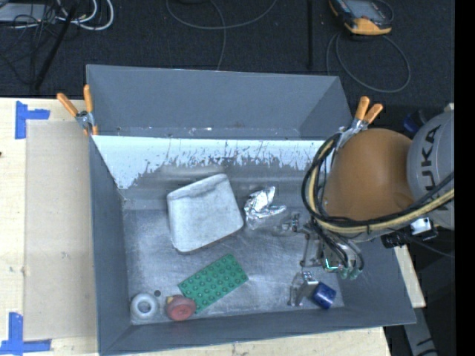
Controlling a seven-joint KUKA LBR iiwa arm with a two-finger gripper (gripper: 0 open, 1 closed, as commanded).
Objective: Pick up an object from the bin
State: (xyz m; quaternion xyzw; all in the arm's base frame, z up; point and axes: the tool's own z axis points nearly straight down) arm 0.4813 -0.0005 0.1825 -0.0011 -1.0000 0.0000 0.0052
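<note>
One each lies here: pad (204, 212), foil (261, 205), green plate (214, 280), roll (145, 306), disc (179, 308), cylinder (323, 296).

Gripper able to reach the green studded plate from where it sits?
Probably yes. The green studded plate lies uncovered, with bare floor between it and the gripper; only the red disc crowds its far end.

White padded pouch (203, 212), left of centre, toward far side. Crumpled silver foil (262, 206), just right of it. Green studded plate (213, 280), near centre, flat. Red round cap (179, 308) at its left end; white tape roll (145, 305) beside cap, near-left corner.
</note>
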